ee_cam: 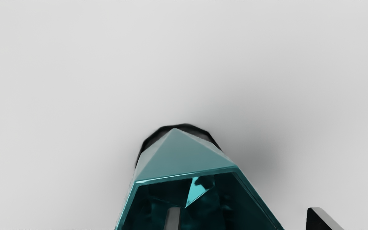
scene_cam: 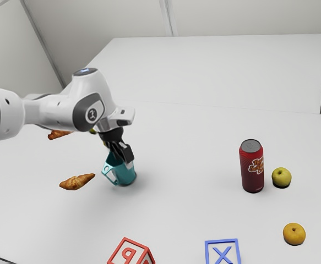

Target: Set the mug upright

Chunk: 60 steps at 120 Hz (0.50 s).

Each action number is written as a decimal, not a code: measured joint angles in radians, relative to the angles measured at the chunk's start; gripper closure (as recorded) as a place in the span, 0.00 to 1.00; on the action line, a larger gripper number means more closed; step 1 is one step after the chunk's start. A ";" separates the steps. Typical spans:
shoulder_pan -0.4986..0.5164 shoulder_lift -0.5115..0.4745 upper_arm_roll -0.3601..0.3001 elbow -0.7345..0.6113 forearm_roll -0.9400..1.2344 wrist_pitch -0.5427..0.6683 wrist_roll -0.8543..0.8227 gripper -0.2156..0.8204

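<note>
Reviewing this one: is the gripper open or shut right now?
Open. The wrist view shows the gripper with its fingers wide apart, one at the mug's mouth, the other outside, clear of the rim.

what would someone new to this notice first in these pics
Probably the white robot arm coming in from the exterior view's left, its black jaws open, one inside the teal faceted mug and one outside. Next, the tall red drinks can toward the exterior view's right, beside a small yellow-green apple.

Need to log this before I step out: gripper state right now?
Black two-finger gripper: open, holding nothing; one finger reaches inside the glossy teal mug, the other stands outside, clear of its wall.
</note>
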 joint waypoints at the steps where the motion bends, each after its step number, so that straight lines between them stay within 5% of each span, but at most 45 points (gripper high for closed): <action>1: 0.001 -0.004 -0.001 0.000 0.000 -0.001 -0.001 0.40; 27: 0.007 -0.097 -0.026 0.019 -0.004 -0.049 -0.022 0.28; 60: -0.001 -0.062 -0.023 0.175 0.010 -0.133 -0.130 0.23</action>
